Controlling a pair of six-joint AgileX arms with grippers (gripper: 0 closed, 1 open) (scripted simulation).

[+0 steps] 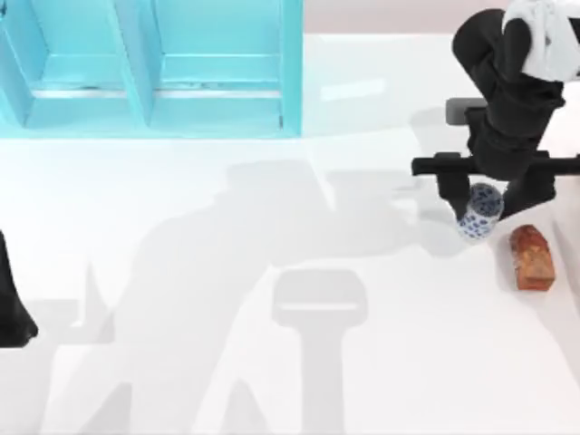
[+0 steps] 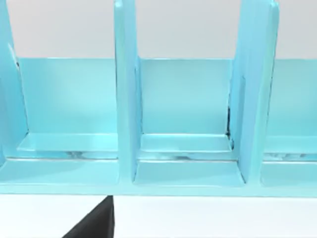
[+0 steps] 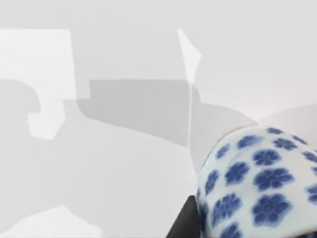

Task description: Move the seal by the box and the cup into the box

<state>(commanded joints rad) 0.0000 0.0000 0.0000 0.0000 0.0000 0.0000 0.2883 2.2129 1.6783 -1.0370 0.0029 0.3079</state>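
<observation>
Blue-flowered cup point(image 1: 479, 210): pinched in my right gripper point(image 1: 485, 213) at the counter's point(image 1: 272, 362) right, for carrying to the box point(image 1: 154, 63). Seal point(image 1: 531, 257): just beside, waiting. Left arm: parked.

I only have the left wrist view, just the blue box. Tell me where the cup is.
Observer: The cup is on the table's right side, at the right gripper, whose fingers stand either side of it.
Operator: Report the seal.
Observer: The seal lies on the table just beside the cup, nearer the right edge, apart from the gripper.
Operator: Give me the box's position from above.
Observer: The box sits at the table's far left; its compartments in view hold nothing.
Operator: And my arm.
Observer: The left arm is parked at the left edge.
</observation>
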